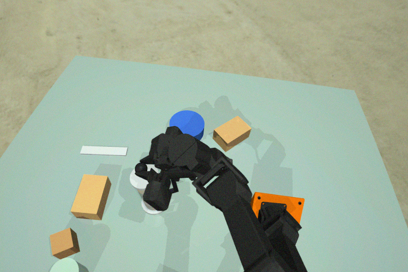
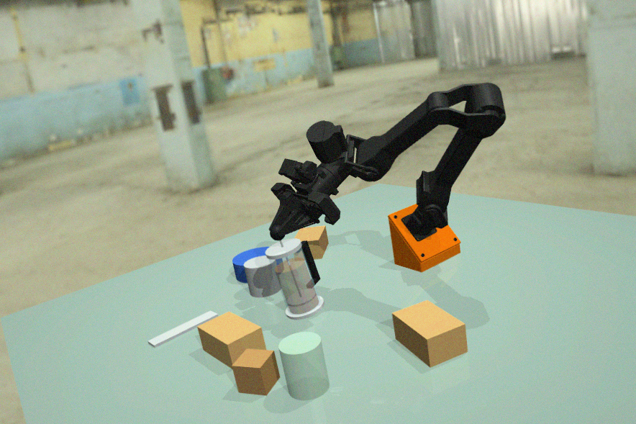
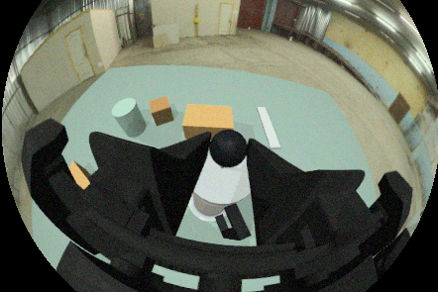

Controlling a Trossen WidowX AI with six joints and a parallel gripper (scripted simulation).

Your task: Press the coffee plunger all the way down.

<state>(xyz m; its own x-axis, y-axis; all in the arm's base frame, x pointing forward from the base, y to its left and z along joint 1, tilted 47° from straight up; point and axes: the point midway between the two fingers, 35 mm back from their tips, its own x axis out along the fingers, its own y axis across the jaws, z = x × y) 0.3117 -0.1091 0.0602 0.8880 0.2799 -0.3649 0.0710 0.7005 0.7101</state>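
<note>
Here, near the centre of the exterior view, the one gripper [image 2: 280, 230] is clamped on the plunger knob [image 3: 228, 147] just above the coffee press [image 2: 298, 280], among four tan blocks, one white strip [image 2: 182, 328] and three cylinders.

From above, the arm [image 1: 231, 190] hides most of the coffee press [image 1: 140, 179] and part of the blue cylinder [image 1: 188, 123] behind it. The pale green cylinder [image 1: 64, 265], near the press, is cut off by the picture's lower edge. In the wrist view, pincer [image 3: 227, 162] fingers mask the press's sides.
</note>
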